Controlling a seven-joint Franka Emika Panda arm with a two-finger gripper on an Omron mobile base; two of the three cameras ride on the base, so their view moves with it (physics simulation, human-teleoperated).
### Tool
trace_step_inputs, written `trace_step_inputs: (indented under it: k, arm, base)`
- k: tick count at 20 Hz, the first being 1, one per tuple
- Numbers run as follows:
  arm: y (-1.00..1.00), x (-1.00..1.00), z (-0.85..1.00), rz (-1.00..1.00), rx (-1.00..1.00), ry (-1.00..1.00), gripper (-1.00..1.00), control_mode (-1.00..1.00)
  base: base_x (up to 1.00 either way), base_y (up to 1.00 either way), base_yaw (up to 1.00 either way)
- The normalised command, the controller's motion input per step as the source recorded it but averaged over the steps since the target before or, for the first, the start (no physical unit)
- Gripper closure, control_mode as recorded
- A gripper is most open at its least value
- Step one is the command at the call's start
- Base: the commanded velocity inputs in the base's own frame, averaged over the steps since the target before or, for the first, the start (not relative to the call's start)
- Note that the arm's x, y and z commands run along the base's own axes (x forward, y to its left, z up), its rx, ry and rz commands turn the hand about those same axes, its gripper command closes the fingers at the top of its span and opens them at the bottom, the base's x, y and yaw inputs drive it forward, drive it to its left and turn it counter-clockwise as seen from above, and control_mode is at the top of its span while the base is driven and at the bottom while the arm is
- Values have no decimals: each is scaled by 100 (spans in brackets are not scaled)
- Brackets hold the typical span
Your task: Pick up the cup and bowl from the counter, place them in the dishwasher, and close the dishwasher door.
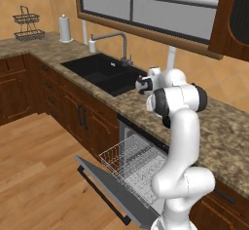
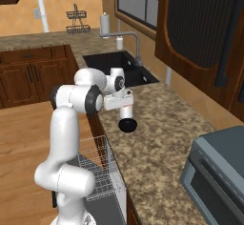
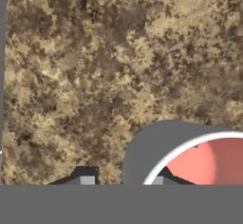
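Note:
The cup (image 3: 209, 163) shows its white rim and pink-red inside at the lower right of the hand view, standing on the speckled counter (image 3: 95, 66). My gripper (image 3: 121, 181) is open. Its right fingertip (image 3: 157, 180) is at the cup's near rim, and the cup lies partly between the tips. In the right base view the gripper (image 2: 127, 116) points down over a small black round thing (image 2: 127, 125), which looks like the cup, though I cannot tell for sure. The dishwasher door (image 1: 104, 182) lies dropped open, and the white wire rack (image 1: 129, 158) is pulled out with nothing in it.
The black sink (image 1: 104, 73) and faucet (image 1: 121, 41) lie left of the hand. A grey toaster oven (image 2: 219, 171) stands on the counter at the right. A paper towel roll (image 1: 65, 28) and a wire basket (image 1: 26, 27) sit far back. Wall cabinets (image 1: 146, 9) hang overhead.

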Motion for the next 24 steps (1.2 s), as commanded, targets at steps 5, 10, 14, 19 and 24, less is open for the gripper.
trace_step_inputs:
  k: [5, 10, 14, 19, 24]
  arm:
    - [10, -35, -6, 5, 0, 0, 100, -100]
    - [62, -74, -5, 2, 3, -17, 100, -100]
    - [95, -81, 4, 0, 1, -18, 100, -100]
    - [38, -56, 8, 0, 1, -12, 100, -100]
    - [-11, -99, 2, 0, 0, -5, 100, -100]
  base:
    - [0, 0, 0]
    - [0, 0, 0]
    - [0, 0, 0]
    - [0, 0, 0]
    - [0, 0, 0]
